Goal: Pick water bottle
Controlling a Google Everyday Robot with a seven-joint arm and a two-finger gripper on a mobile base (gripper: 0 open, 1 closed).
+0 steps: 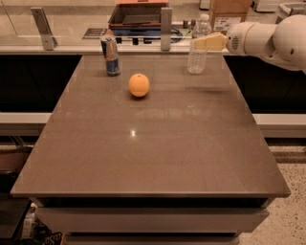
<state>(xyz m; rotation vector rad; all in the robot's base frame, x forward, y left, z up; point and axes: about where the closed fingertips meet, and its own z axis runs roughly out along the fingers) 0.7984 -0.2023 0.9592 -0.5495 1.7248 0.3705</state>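
Observation:
The water bottle (197, 60) is clear, ribbed plastic with a white cap. It stands upright at the far right of the brown table (158, 143). My gripper (198, 42) comes in from the right on a white arm (267, 38). Its beige tip overlaps the bottle's upper part at label height. A blue-and-silver drink can (111, 56) stands at the far left of the table. An orange (139, 85) lies in front of the can, toward the middle.
Behind the table runs a counter with two metal posts (165, 28), a dark tray (138, 14) and a cardboard box (229, 14). Dark gaps lie to the left and right of the table.

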